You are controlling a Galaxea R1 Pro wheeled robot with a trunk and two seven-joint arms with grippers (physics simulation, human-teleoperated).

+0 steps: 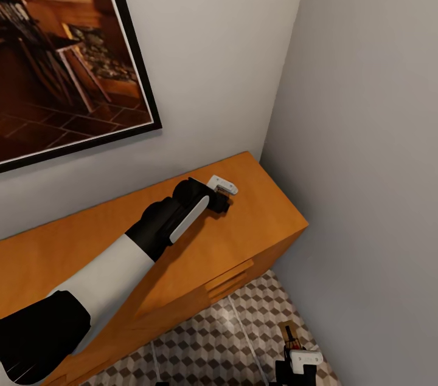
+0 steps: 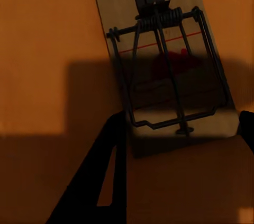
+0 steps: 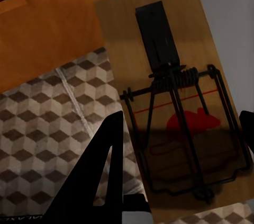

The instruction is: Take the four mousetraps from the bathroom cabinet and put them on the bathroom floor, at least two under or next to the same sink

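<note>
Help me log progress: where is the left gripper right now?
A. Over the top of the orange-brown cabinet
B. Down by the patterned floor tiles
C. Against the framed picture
A: in the head view the left gripper is extended over the top of the cabinet, well above the bathroom floor.

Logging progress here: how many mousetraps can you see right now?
2. One mousetrap lies on the cabinet top between the left pincer's fingers; another trap sits in the right pincer above the floor. Others may be hidden.
</note>
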